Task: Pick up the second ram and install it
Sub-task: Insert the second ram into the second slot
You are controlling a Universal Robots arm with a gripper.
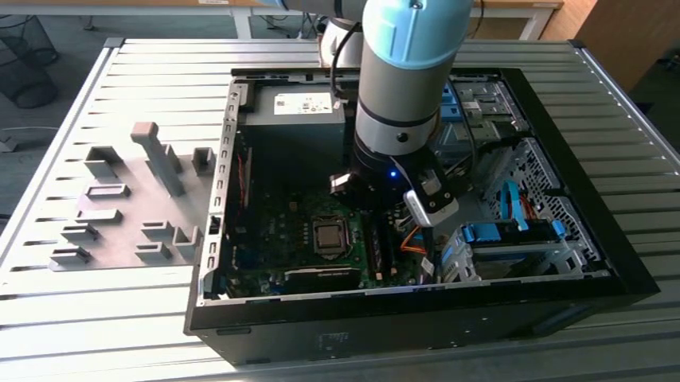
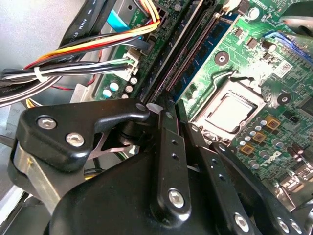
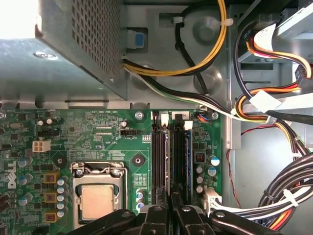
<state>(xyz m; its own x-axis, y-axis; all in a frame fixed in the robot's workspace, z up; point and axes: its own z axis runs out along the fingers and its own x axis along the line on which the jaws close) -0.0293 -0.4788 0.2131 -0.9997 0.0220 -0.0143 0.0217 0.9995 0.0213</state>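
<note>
My gripper hangs inside the open computer case, right over the memory slots beside the processor socket. Its two black fingers stand close together, and a thin pale edge, the second ram, runs out from between them along the slots. I see it edge-on, so I cannot tell how deep it sits. A blue strip lies parallel to it one slot over. In the exterior view the arm's wrist hides the fingers and part of the slots.
Bundled orange, yellow and black cables run close beside the slots. The power supply box sits past the board's far edge. Blue drive brackets stand at the exterior view's right. A grey fixture plate with blocks lies outside the case.
</note>
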